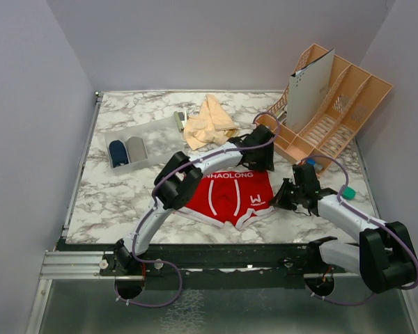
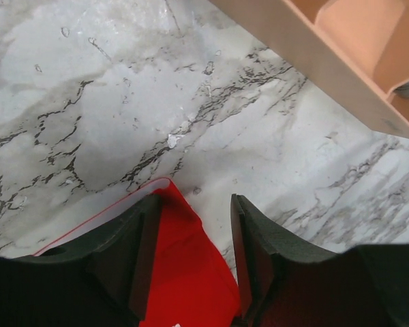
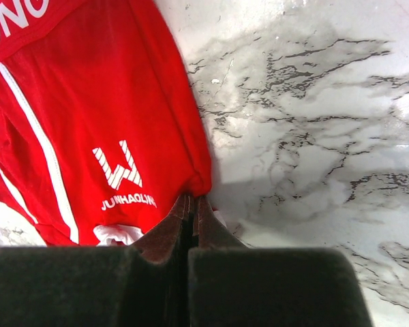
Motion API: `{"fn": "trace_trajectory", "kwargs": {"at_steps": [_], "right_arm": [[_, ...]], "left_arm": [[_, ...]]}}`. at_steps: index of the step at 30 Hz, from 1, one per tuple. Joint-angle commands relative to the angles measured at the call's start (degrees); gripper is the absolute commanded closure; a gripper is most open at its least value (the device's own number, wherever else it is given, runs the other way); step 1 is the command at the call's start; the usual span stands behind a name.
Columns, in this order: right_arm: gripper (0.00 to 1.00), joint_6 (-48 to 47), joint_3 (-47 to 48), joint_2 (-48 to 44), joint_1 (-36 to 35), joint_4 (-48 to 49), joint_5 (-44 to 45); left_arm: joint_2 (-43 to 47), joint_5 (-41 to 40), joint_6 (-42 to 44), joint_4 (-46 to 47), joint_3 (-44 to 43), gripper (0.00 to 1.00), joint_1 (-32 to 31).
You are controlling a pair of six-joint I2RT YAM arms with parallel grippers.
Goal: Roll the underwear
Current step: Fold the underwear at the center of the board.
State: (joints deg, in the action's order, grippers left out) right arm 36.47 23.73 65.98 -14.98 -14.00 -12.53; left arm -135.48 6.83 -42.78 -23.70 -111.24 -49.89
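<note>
R gripper (image 3: 193, 199) pinches red underwear (image 3: 88, 102) hem; waistband cropped.

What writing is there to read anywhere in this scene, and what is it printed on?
"NHAOLONG": on the waistband of the red underwear; the start of the word is hidden.
"W": a white striped logo on the underwear's leg.
"JUNHAOLONG": small letters just under that logo, the last letter at a fold.
White card in the peach organizer: only dots, nothing readable.
</note>
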Motion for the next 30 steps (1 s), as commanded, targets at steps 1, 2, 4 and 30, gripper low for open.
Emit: {"fn": "trace_trajectory", "kwargs": {"at_steps": [1, 2, 4, 30], "right_arm": [[1.0, -0.6, -1.3, -0.4, 0.0, -1.4, -1.3], [1.0, -0.6, -1.3, -0.5, 0.0, -1.5, -1.3], [1.0, -0.7, -1.3, -0.9, 0.0, -1.6, -1.3], [1.0, -1.7, -0.5, -1.0, 0.0, -2.3, -2.0]], "left_arm": [[-3.4, -2.9, 1.8, -5.3, -3.6, 0.49, -1.3], [-3.8, -3.4, 2.4, -6.1, -4.2, 0.48, -1.6], [-4.5, -4.3, 3.7, -7.5, -5.1, 0.48, -2.1], [-11.7, -11.4, 9.5, -18.8, -14.6, 0.91, -4.5]]}}
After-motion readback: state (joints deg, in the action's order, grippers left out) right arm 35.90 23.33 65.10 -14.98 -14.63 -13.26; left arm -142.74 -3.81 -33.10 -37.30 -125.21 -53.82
